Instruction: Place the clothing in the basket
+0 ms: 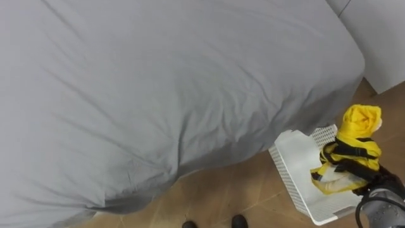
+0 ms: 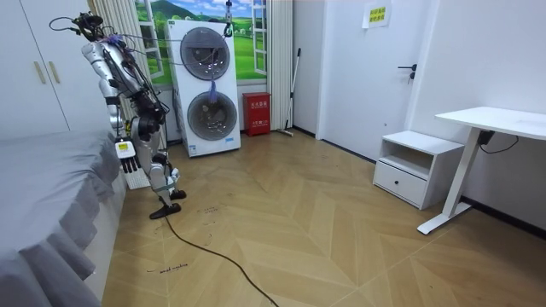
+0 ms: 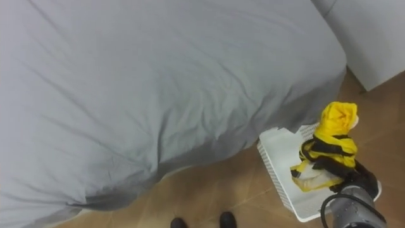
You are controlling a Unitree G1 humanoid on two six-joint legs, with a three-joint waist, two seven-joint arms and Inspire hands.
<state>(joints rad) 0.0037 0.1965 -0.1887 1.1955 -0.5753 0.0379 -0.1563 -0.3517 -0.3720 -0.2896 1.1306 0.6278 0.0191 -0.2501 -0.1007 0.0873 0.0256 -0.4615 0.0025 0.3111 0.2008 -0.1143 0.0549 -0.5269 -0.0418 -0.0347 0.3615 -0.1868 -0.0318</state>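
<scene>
Yellow-and-black crumpled garment stands bunched upright at the lower right of the left eye view, directly above the open white slatted plastic laundry basket. Its lower folds hang inside the basket's rim. The robot's dark right hand comes in from the lower right corner, its fingers curled round the cloth and clutching it from the right. The basket sits on the light wooden floor, just beside the rounded corner of the large bed under a smooth grey sheet, which takes up the upper left and centre. A white cabinet front fills the upper right corner.

From the right eye view the same layout sits a little further left in the frame, with the garment above the basket and the hand closed on it.

At the left of the room view the robot stands upright at the far end of the bed, facing it, with the basket low beside its legs. Behind it stand two stacked white washing machines with round doors and a small red box. At the right are a white bedside cabinet and a white desk.
</scene>
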